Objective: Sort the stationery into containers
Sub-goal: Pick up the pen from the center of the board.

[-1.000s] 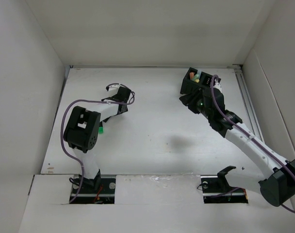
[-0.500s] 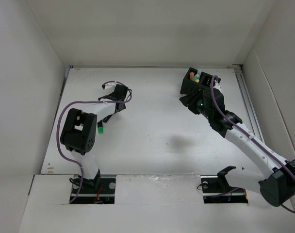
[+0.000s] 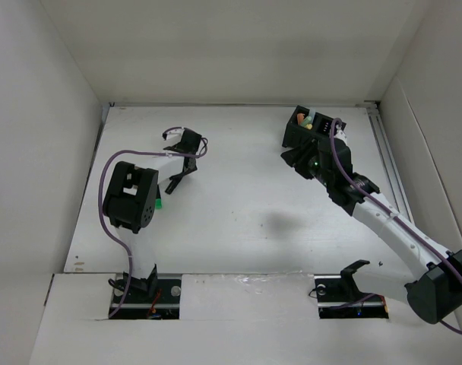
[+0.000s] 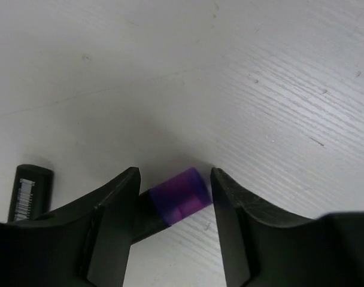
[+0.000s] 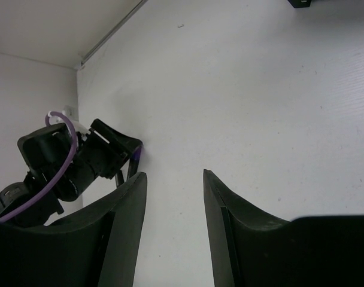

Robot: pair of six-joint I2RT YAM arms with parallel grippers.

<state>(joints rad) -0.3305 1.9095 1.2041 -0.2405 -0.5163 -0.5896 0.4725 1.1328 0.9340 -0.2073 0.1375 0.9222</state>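
A black marker with a purple end (image 4: 181, 194) lies slantwise on the table between the fingers of my left gripper (image 4: 173, 174). The jaws stand apart on either side of it, with a sliver of gap at the right finger. A second black marker with a barcode label (image 4: 29, 191) lies just left of it. In the top view my left gripper (image 3: 174, 181) is low at the left-centre, and a green-ended marker (image 3: 159, 202) peeks out beside the arm. The black organiser (image 3: 305, 128) at the back right holds several coloured markers. My right gripper (image 3: 295, 158) hovers open and empty just in front of it.
White walls close in the table on the left, back and right. A rail (image 3: 387, 152) runs along the right edge. The right wrist view looks across the bare white table (image 5: 260, 89) toward the left gripper (image 5: 86, 158).
My left arm swung its wrist and brought the gripper down and slightly nearer, over the purple-ended marker. The right arm has not moved.
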